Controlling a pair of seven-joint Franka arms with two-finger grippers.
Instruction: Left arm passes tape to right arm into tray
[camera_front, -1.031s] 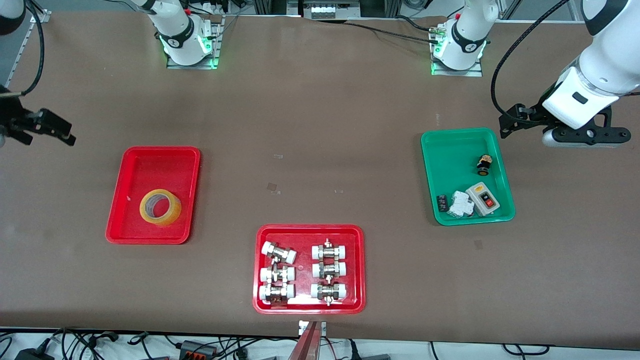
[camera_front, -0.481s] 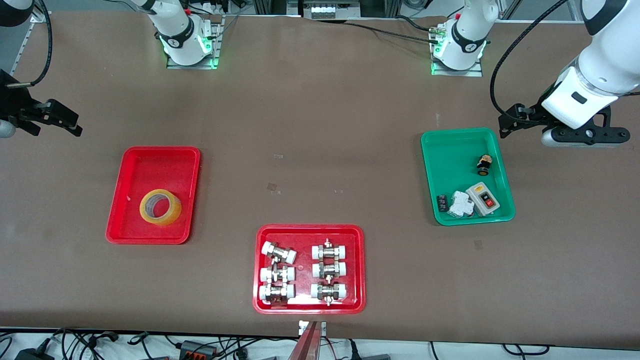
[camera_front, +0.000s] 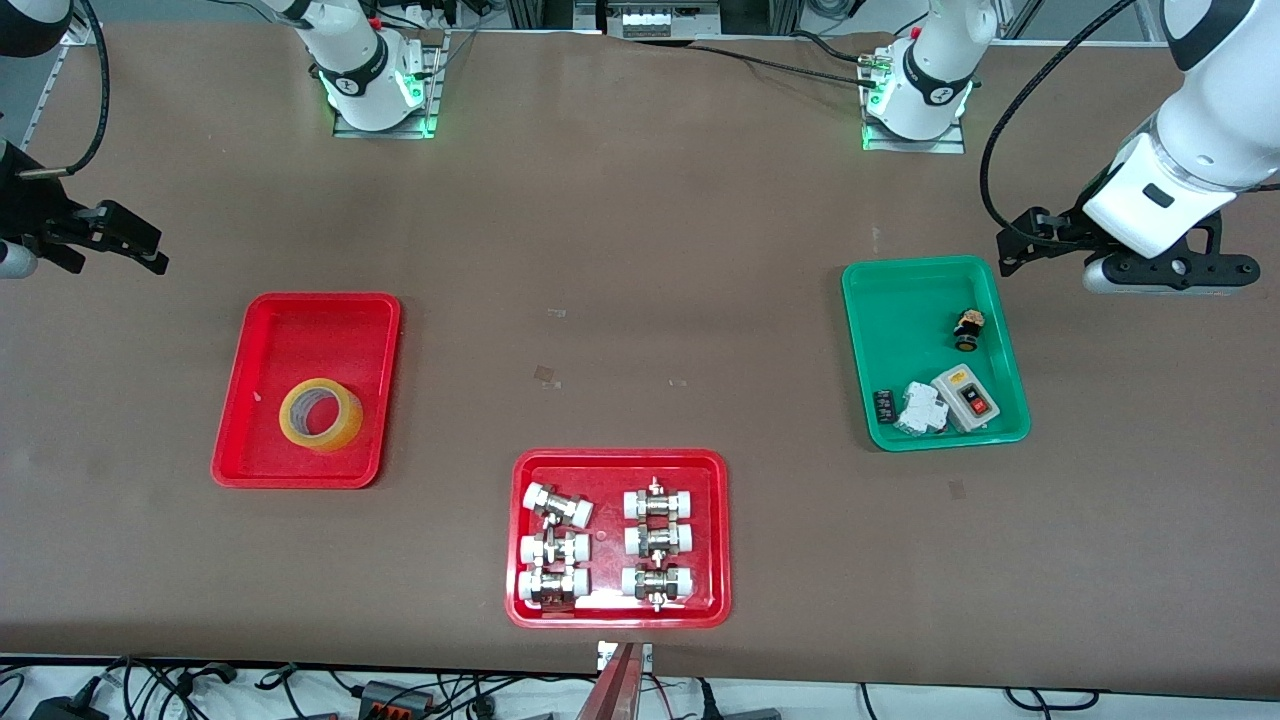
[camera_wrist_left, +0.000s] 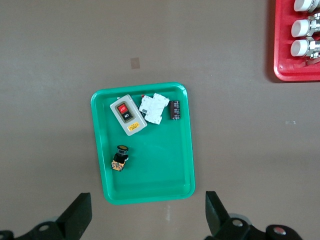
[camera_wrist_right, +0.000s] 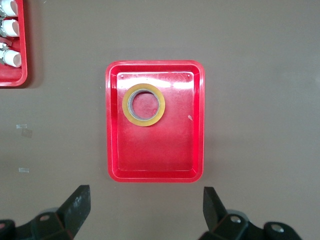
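The tape (camera_front: 320, 415), a translucent yellow roll, lies flat in the plain red tray (camera_front: 318, 335) at the right arm's end of the table. In the right wrist view the tape (camera_wrist_right: 126, 106) sits in the tray (camera_wrist_right: 155, 150), apart from my fingers. My right gripper (camera_front: 25, 245) hangs at the view's edge, over bare table beside the tray; it is open and empty (camera_wrist_right: 146, 200). My left gripper (camera_front: 1170, 272) waits over the table beside the green tray (camera_front: 900, 300), open and empty (camera_wrist_left: 148, 212).
The green tray (camera_wrist_left: 150, 175) holds a grey switch box (camera_front: 967, 398), a white part, and small dark parts. A red tray with white-capped metal fittings (camera_front: 618, 540) stands near the front edge at the middle.
My right gripper has shifted slightly over the table near the red tray. The tape, the trays and the left arm have not moved.
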